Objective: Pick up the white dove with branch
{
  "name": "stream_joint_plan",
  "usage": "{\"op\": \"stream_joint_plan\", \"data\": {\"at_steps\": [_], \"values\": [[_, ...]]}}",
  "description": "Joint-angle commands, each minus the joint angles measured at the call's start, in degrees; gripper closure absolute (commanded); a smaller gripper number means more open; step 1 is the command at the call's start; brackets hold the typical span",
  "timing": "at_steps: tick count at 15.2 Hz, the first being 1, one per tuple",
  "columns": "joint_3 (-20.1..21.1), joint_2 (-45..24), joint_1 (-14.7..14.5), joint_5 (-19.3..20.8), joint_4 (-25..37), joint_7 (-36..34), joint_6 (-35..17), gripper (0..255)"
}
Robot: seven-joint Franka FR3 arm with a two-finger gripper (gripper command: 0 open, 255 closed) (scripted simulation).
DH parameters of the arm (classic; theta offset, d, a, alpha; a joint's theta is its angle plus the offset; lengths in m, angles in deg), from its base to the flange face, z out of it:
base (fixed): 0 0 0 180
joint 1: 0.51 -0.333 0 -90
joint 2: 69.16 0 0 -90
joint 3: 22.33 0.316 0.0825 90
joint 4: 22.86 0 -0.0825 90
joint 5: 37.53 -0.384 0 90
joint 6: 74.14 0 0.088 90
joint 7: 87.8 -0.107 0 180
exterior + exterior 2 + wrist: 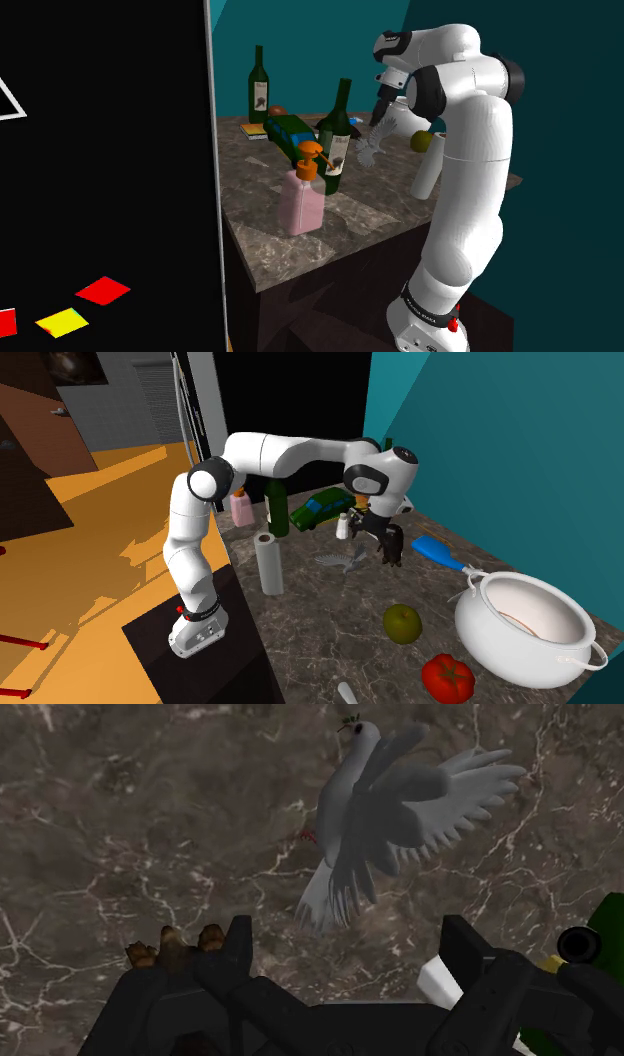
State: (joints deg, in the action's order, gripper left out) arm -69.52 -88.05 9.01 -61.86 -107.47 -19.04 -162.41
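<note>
1. The claw [352, 942] hangs released over the dark marbled table [120, 824], its two black fingers [238, 944] standing well apart with nothing between them.
2. The white dove [385, 819] rests on the table just beyond the fingertips, wings spread, a tiny green sprig at its beak, untouched.
3. From the second exterior view, it sits between a white paper roll [267, 564] and the claw, with a green toy car [325, 507] behind it.
4. A green apple [402, 622], a red tomato [447, 677] and a white pot [520, 652] stand well apart from it.
</note>
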Motion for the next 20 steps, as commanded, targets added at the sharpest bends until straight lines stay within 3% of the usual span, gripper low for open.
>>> {"op": "stream_joint_plan", "data": {"at_steps": [1,3,4,13,20], "values": [[0.10,-0.30,-0.06,-0.22,-1.08,0.38,-1.25,0],[0.11,-0.28,-0.15,-0.22,-1.55,0.47,-1.69,0],[0.14,-0.35,-0.15,-0.27,-1.47,0.43,-1.67,255],[0.11,-0.29,-0.15,-0.23,-1.54,0.48,-1.68,255],[0.03,-0.82,1.24,-0.52,4.60,-0.55,3.83,255]]}}
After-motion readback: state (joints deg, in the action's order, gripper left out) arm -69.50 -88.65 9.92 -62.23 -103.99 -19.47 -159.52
